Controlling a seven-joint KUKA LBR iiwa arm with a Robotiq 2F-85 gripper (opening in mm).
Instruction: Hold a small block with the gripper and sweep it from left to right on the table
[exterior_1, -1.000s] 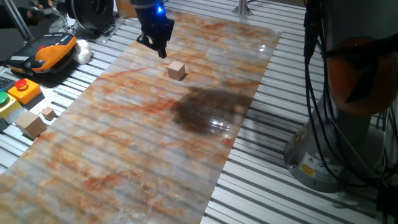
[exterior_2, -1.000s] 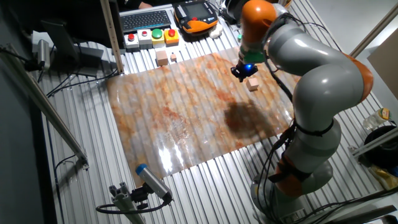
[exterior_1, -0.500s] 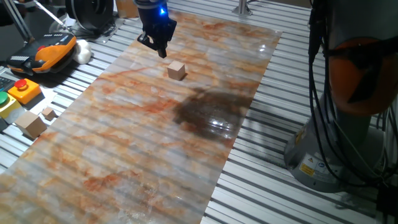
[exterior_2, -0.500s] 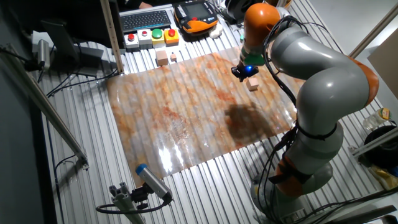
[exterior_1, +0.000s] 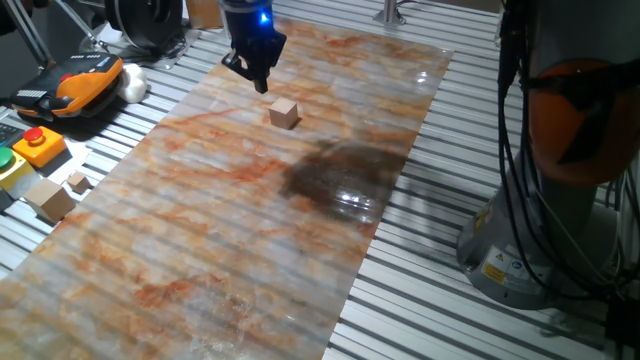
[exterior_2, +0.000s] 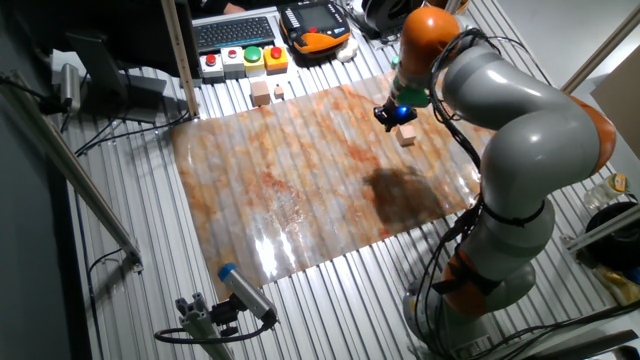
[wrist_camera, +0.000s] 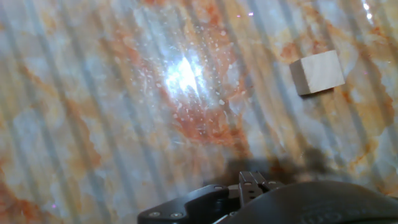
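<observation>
Gripper (exterior_1: 261, 83) hovers above counter (exterior_1: 200, 230), empty, fingers look pressed together. Small block (exterior_1: 284, 113) sits apart just beside it, also seen in hand view (wrist_camera: 317, 73).

The arm (exterior_2: 520, 110) is built of thick, rounded silver-grey segments joined by bright orange rings, one orange band at 12 o'clock near the wrist and another at 3 o'clock. Its base (exterior_2: 470, 285) is grey with orange trim at 5 o'clock. Black cables (exterior_1: 515, 150) hang in loops down the column, and a small yellow warning sticker (exterior_1: 493, 270) sits low on the base. The gripper (exterior_1: 252, 62) is black, angular and narrow, with a glowing blue light (exterior_1: 262, 15) above its fingers.
</observation>
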